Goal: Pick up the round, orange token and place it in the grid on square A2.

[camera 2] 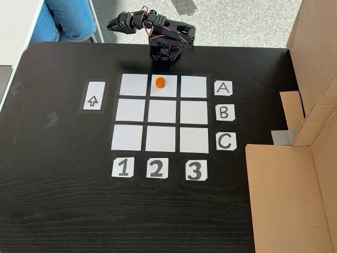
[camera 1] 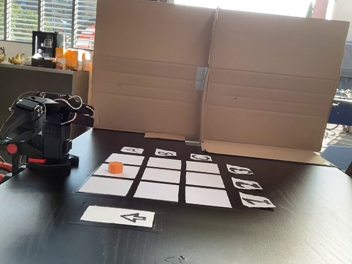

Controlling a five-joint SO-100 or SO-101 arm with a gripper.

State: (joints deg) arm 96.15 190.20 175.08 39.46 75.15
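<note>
Overhead-style fixed view: token (camera 2: pixel 160 81) sits on A2 (camera 2: pixel 168 90) of grid (camera 2: pixel 161 112) | arm folded, gripper (camera 2: pixel 115 24) far-left, jaw state unclear | stay parked, avoid nudging token.

Grid (camera 2: pixel 161 112): eight cells bare, open from above; token (camera 2: pixel 160 81) stood alone on square A2 (camera 2: pixel 164 87). Arm (camera 2: pixel 167 39) folded at table edge, 12 o'clock of grid in fixed view, gripper (camera 2: pixel 115 24) off grid. Cardboard wall (camera 2: pixel 310 95) blocked 3 o'clock side. Arrow card (camera 2: pixel 93 96) lay flat at 9 o'clock.
</note>
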